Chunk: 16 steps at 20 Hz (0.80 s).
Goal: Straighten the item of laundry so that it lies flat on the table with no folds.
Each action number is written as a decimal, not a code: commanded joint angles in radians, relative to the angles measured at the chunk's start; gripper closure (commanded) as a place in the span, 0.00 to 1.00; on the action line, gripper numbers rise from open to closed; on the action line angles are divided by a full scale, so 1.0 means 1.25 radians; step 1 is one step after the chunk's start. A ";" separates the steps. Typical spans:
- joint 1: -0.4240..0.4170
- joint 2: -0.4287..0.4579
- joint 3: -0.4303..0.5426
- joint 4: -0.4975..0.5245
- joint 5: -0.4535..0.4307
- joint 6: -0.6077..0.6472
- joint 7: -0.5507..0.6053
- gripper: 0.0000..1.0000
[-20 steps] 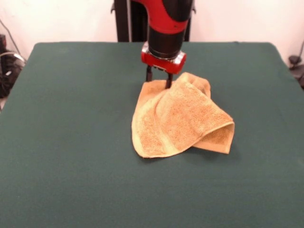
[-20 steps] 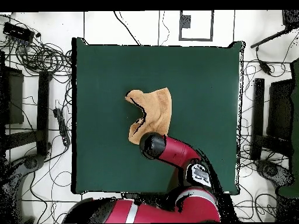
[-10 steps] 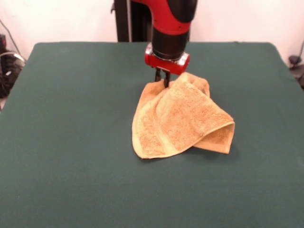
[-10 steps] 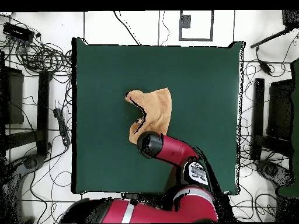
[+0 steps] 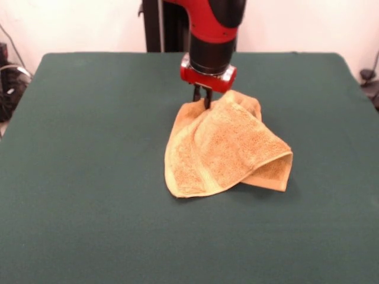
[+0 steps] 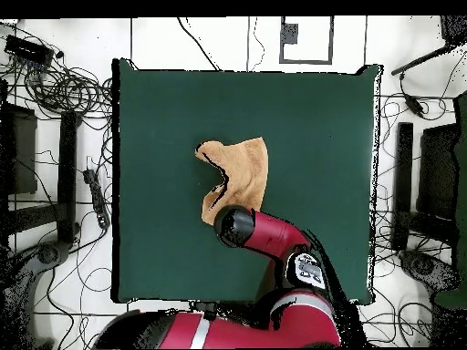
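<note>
The item of laundry (image 5: pixel 228 148) is an orange-tan terry towel, crumpled and folded over itself near the middle of the green table (image 5: pixel 89 177). In the overhead view the item of laundry (image 6: pixel 242 173) shows as an uneven, folded shape on the table (image 6: pixel 319 118). My gripper (image 5: pixel 202 102) hangs from the red and black arm at the towel's far edge. Its dark fingers are pinched together on that edge, which stands a little raised. From above, the arm's wrist (image 6: pixel 235 225) hides the gripper.
Cables and dark stands (image 6: pixel 55 91) lie on the floor around the table. A black post (image 5: pixel 160 26) rises behind the table's far edge.
The gripper's fingers have come together on the towel's far edge and it has shifted slightly to the right in the front view. Over the last half second nothing moved.
</note>
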 commanded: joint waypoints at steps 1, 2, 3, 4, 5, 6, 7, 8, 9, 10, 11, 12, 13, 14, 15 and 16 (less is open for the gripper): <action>-0.025 0.101 -0.015 -0.022 -0.069 -0.021 0.052 1.00; -0.031 0.090 -0.022 -0.016 -0.082 -0.023 0.042 1.00; -0.040 0.083 -0.027 -0.015 -0.091 -0.017 0.034 1.00; -0.047 0.077 -0.028 -0.016 -0.098 -0.010 0.027 1.00; -0.054 0.072 -0.029 -0.016 -0.106 -0.004 0.020 1.00; -0.064 0.061 -0.027 -0.016 -0.118 0.007 0.009 1.00; -0.070 0.056 -0.027 -0.021 -0.128 0.013 0.002 1.00; -0.076 0.049 -0.023 -0.019 -0.138 0.013 -0.002 1.00; -0.083 0.041 -0.022 -0.022 -0.147 0.027 -0.008 1.00; -0.088 0.034 -0.018 -0.020 -0.156 0.031 -0.009 1.00; -0.095 0.024 -0.016 -0.021 -0.166 0.042 -0.013 1.00; -0.098 0.017 -0.014 -0.019 -0.175 0.047 -0.011 1.00; -0.105 0.006 -0.013 -0.018 -0.184 0.060 -0.013 1.00; -0.113 -0.003 -0.011 -0.018 -0.194 0.071 -0.016 1.00; -0.121 -0.012 -0.009 -0.019 -0.203 0.081 -0.019 1.00; -0.125 -0.013 -0.007 -0.022 -0.209 0.085 -0.018 1.00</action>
